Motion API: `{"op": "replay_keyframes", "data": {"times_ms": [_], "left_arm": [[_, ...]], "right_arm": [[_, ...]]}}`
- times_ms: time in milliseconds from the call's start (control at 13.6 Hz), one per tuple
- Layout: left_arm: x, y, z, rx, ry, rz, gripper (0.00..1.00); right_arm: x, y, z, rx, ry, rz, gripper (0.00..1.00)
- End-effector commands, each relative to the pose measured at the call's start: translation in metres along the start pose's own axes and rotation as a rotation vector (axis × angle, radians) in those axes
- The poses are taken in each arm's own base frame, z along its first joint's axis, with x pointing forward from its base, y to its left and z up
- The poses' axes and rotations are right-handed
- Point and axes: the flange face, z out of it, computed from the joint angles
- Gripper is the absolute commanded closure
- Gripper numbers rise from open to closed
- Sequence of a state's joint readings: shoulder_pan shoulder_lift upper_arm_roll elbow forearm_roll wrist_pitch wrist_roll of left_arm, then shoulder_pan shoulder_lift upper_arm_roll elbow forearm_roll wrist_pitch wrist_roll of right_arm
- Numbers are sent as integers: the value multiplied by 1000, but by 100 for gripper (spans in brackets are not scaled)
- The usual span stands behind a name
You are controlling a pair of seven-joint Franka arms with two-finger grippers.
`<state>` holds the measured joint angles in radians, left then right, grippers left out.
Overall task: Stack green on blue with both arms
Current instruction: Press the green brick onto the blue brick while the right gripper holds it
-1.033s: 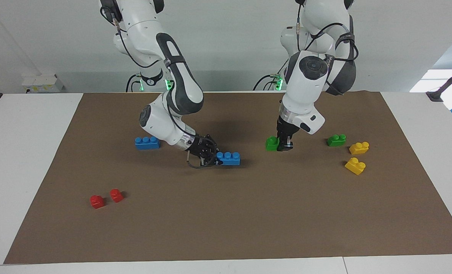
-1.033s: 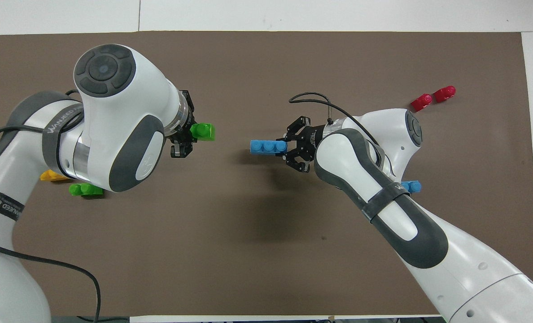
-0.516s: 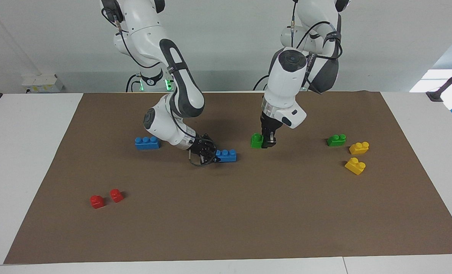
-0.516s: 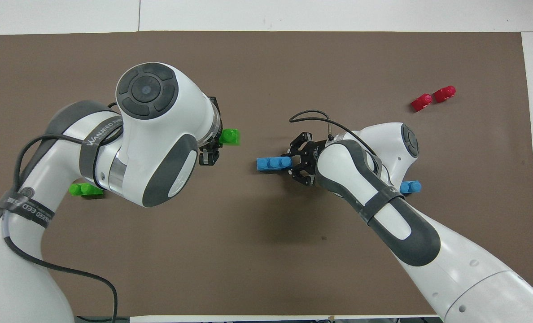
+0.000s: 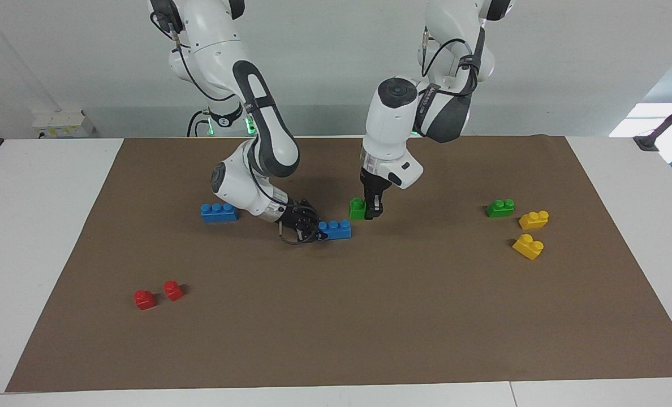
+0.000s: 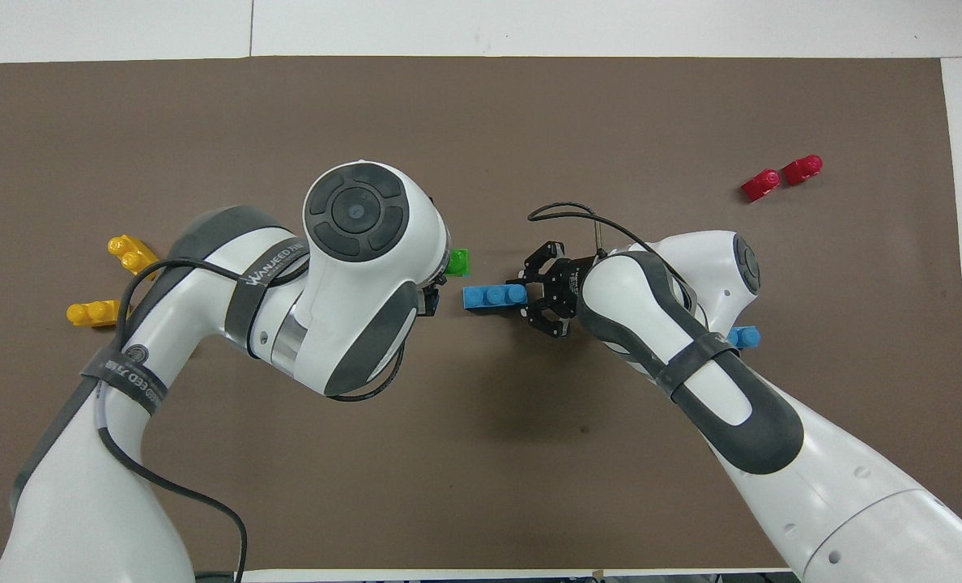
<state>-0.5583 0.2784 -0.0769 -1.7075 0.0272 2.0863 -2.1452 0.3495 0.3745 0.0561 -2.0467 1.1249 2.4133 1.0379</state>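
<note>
My left gripper (image 5: 372, 212) is shut on a small green brick (image 5: 357, 208), held well above the mat. In the overhead view only a corner of this green brick (image 6: 459, 261) shows past the left arm's wrist. My right gripper (image 5: 318, 229) reaches in low and sideways, shut on one end of a three-stud blue brick (image 5: 336, 229). From above, the blue brick (image 6: 493, 296) sticks out of the right gripper (image 6: 523, 295) toward the green one. The green brick hangs higher than the blue brick's free end, apart from it.
A second blue brick (image 5: 218, 212) lies beside the right arm's wrist. Another green brick (image 5: 500, 207) and two yellow bricks (image 5: 534, 219) (image 5: 528, 246) lie toward the left arm's end. Two red bricks (image 5: 144, 299) (image 5: 172, 290) lie farther out toward the right arm's end. A brown mat (image 5: 370, 328) covers the table.
The left arm has carried the green brick toward the middle of the table, closing on the blue brick. The right gripper has drawn the blue brick slightly toward the robots.
</note>
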Motion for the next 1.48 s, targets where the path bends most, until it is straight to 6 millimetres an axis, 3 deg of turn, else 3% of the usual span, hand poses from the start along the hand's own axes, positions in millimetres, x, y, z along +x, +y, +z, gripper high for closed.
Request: {"op": "replay_keyframes", "data": {"times_ms": [0,516,811,1402], "left_arm": [[-19,-6,28,-6,33,-1,100],[-27,-10,56,-30,81,-8,100],[-34,-25,72,-12,93,5,100],[-36,-30,86,-35,89,-2,100]], "right_arm": [[0,12,23,37,35,32,100],[-4,11,24,44,36,78,100],[-2,10,23,47,36,85,100],[1,10,22,53,41,87,100]]}}
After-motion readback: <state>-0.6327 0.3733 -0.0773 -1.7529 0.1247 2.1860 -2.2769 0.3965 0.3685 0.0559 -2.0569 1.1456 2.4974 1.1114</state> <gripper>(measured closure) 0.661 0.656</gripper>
